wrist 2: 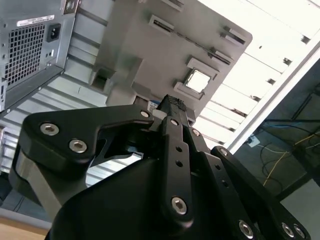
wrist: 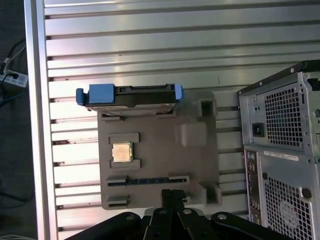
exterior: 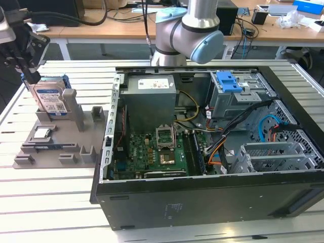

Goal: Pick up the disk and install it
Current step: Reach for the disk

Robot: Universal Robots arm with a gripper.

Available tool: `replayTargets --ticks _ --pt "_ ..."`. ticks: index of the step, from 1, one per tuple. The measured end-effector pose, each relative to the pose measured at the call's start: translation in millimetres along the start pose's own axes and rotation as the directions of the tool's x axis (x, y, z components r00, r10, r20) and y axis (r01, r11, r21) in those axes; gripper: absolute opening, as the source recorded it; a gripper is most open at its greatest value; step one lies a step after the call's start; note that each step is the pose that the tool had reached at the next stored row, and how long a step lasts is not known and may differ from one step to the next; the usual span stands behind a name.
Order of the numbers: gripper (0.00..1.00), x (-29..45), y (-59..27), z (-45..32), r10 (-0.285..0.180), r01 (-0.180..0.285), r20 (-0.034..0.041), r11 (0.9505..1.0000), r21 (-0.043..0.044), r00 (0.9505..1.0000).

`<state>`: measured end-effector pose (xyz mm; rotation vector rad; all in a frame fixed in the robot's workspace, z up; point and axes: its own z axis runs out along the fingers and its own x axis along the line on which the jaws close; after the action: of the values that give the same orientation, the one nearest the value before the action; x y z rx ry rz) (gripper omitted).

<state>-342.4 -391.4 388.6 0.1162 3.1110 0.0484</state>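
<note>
The disk point(exterior: 50, 99) stands on edge in a slot at the far end of a grey holder point(exterior: 76, 147), at the exterior view's left. It is silver with a white-and-blue label and a blue bracket. The first wrist view looks down on the disk point(wrist: 131, 96) edge-on, blue tabs at both ends. My black gripper point(exterior: 32, 76) hangs beside the disk's upper corner in the exterior view and is apart from it. In the first wrist view the gripper point(wrist: 172, 196) is over the holder's point(wrist: 195, 165) opposite edge, its fingers point(wrist: 166, 200) pressed together with nothing between them.
A small square processor chip point(wrist: 122, 152) lies in the holder. The open computer case point(exterior: 202, 202) stands at the exterior view's right, with a grey power-supply box point(exterior: 150, 96), a motherboard point(exterior: 157, 157) and a blue-tabbed drive bay point(exterior: 228, 81). The slatted metal table point(wrist: 150, 40) lies beneath.
</note>
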Motion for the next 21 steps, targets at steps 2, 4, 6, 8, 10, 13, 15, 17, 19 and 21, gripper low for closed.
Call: replayTargets --ticks 2,4,6,8,10,13,15,17,19,21 --pt "0.11 3.7 6.2 0.4 0.000 0.000 0.0003 1.0000 0.0064 1.0000" --pt "0.11 5.5 12.6 1.0 -0.001 0.001 0.0003 0.9998 0.0202 1.0000" --pt "0.11 7.0 16.5 1.7 -0.001 0.001 -0.0012 0.9995 0.0302 1.0000" --pt "0.11 11.0 17.4 1.8 -0.001 0.001 -0.0014 0.9995 0.0306 1.0000" --pt "0.11 15.9 17.7 2.0 -0.001 0.001 -0.0013 0.9995 0.0305 1.0000" --pt "0.11 29.2 18.8 2.4 -0.001 0.001 -0.0014 0.9995 0.0305 1.0000" --pt "0.11 33.1 20.7 3.2 -0.001 0.001 -0.0012 0.9995 0.0304 1.0000" --pt "0.11 38.2 27.5 4.3 -0.001 0.001 -0.0013 0.9995 0.0306 1.0000" --pt "0.11 40.9 32.0 4.9 -0.001 0.001 -0.0014 0.9995 0.0306 1.0000" --pt "0.11 42.3 37.2 5.5 -0.001 0.001 -0.0013 0.9995 0.0305 1.0000"
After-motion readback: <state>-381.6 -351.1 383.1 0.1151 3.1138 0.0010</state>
